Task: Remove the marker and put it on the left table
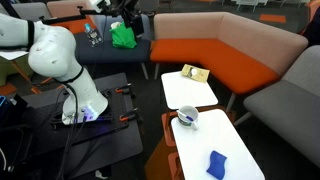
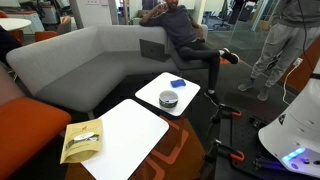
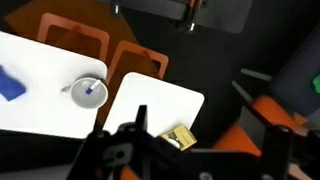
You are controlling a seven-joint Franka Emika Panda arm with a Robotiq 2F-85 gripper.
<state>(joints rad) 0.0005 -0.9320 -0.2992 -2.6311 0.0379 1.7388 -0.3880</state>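
Observation:
A white mug (image 3: pixel 88 92) stands on the longer white-topped table (image 3: pixel 40 110). A short white marker (image 3: pixel 90 93) with a blue end pokes out of it. The mug also shows in both exterior views (image 1: pixel 186 118) (image 2: pixel 170 99). The left table (image 3: pixel 150 105) is a small squarish white top on an orange-brown frame, also seen in both exterior views (image 1: pixel 185 92) (image 2: pixel 135 135). My gripper (image 3: pixel 200 152) is high above both tables, off to the side of the small table. It looks open and holds nothing.
A yellow packet (image 3: pixel 178 137) (image 1: pixel 195 72) (image 2: pixel 82 140) lies on the small table. A flat blue pad (image 3: pixel 8 83) (image 1: pixel 217 163) (image 2: pixel 178 83) lies beside the mug. Orange and grey sofas (image 1: pixel 215 55) (image 2: pixel 90 60) ring the tables. A person (image 2: pixel 180 30) sits on the sofa.

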